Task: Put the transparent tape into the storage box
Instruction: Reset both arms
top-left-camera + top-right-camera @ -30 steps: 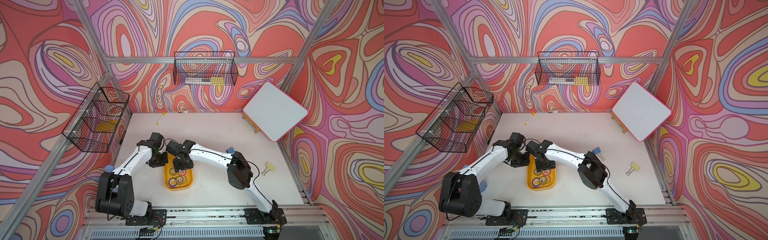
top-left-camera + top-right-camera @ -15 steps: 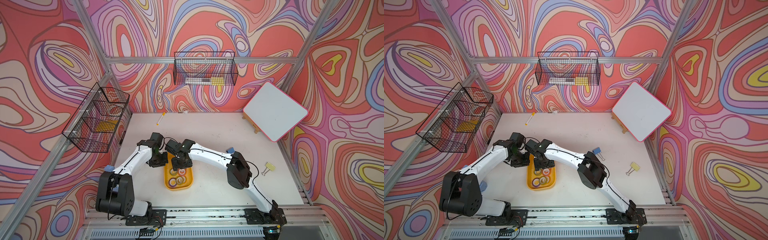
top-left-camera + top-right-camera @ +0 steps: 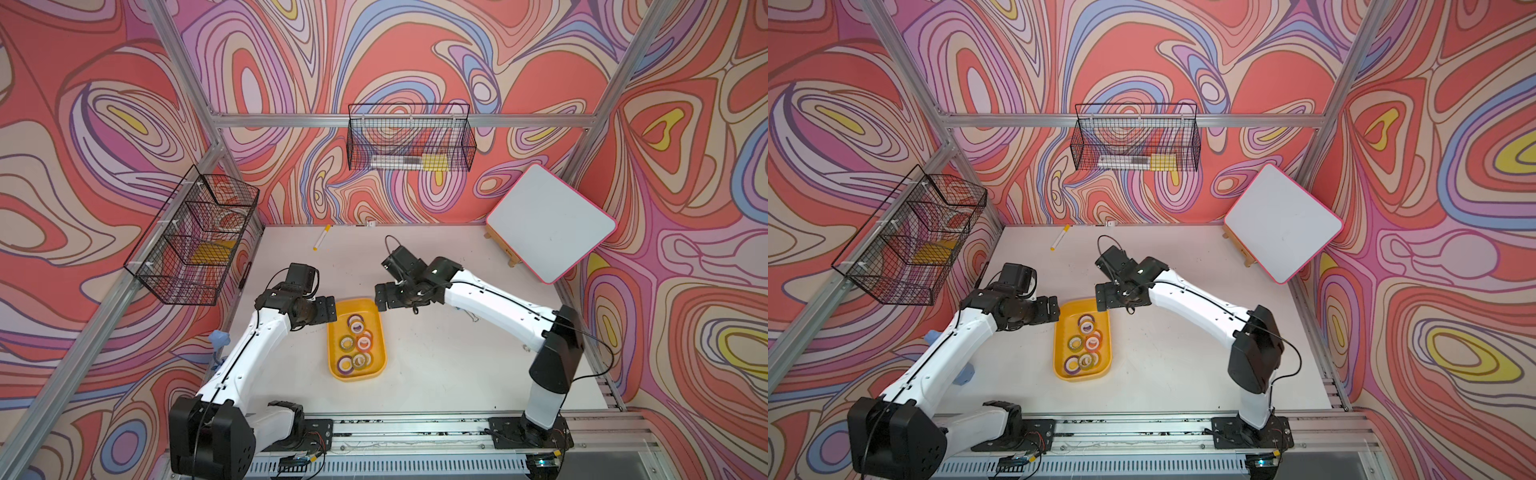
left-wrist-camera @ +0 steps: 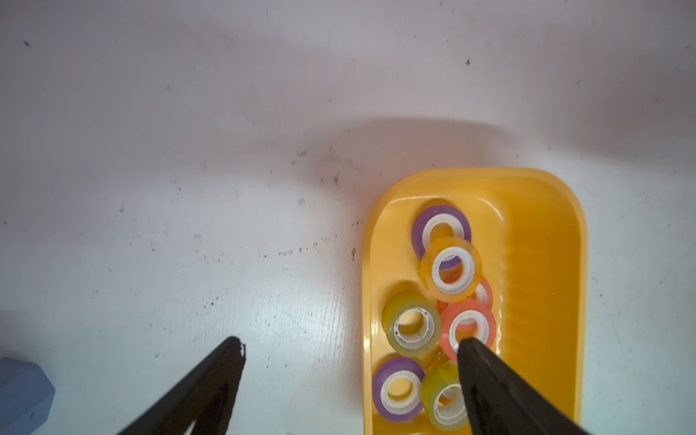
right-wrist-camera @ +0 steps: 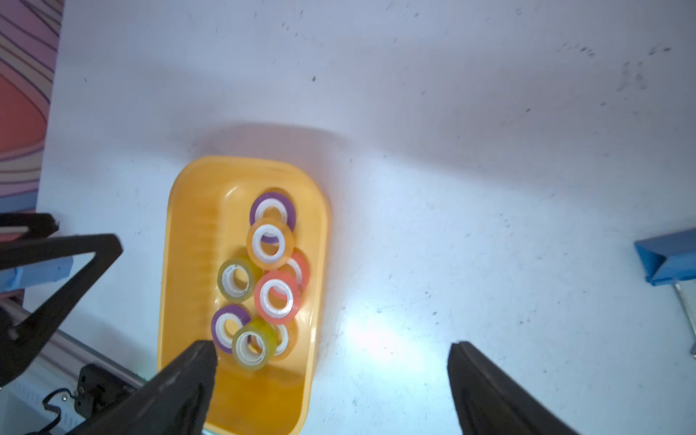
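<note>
Where the white tabletop point(image 3: 436, 365) lies nearest the arm bases: one shallow yellow-orange plastic storage box point(image 3: 354, 306), oblong with rounded corners, set lengthwise near to far, left of centre.

Contents: transparent tape point(image 3: 355, 345), eight small glossy rolls with white cores, tinted purple, yellow, red-orange and olive. All sit inside the box, several overlapping, and its far end is bare.

Left gripper point(image 4: 350, 352): beside the box's far left corner. Black fingers stand wide apart with nothing between them, one tip over the rolls, the other over bare table.

Right gripper point(image 5: 331, 350): at the box's far right corner, fingers likewise spread wide and empty.

Blue binder clip point(image 5: 664, 260): on the table, well apart from the box.

White marker with yellow cap point(image 3: 322, 237): lying near the far wall.

Black wire-mesh basket point(image 3: 195, 245): hung on the left wall. A second basket point(image 3: 409, 139) hangs on the far wall.

Pink-edged whiteboard point(image 3: 548, 220): tilted on a wooden easel, far right corner.
</note>
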You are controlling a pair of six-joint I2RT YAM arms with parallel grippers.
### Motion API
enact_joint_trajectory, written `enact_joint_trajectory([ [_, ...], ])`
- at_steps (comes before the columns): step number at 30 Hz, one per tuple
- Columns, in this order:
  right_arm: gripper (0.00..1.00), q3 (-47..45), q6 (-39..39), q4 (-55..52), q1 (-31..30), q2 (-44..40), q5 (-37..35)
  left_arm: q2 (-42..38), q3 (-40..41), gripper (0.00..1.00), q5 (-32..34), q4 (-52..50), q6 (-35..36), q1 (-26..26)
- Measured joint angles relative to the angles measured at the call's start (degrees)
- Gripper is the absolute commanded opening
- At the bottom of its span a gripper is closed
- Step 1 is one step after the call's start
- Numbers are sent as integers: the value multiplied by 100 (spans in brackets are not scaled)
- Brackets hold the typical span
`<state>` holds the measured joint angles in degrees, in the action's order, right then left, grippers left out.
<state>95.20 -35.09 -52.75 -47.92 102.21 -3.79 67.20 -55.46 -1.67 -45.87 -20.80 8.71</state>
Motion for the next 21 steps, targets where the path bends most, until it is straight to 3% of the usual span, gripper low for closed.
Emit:
enact_joint_trajectory([
  [8,98,-2887,1005,1709,1401,-2146,-116,-831,420,99,275,590,229,0],
  [14,98,-4317,2122,2800,2608,-3587,-378,-1576,1368,100,627,1456,636,0],
  [21,98,-5746,3281,4323,3268,-4199,-527,-1910,2474,99,1115,2761,881,-33],
])
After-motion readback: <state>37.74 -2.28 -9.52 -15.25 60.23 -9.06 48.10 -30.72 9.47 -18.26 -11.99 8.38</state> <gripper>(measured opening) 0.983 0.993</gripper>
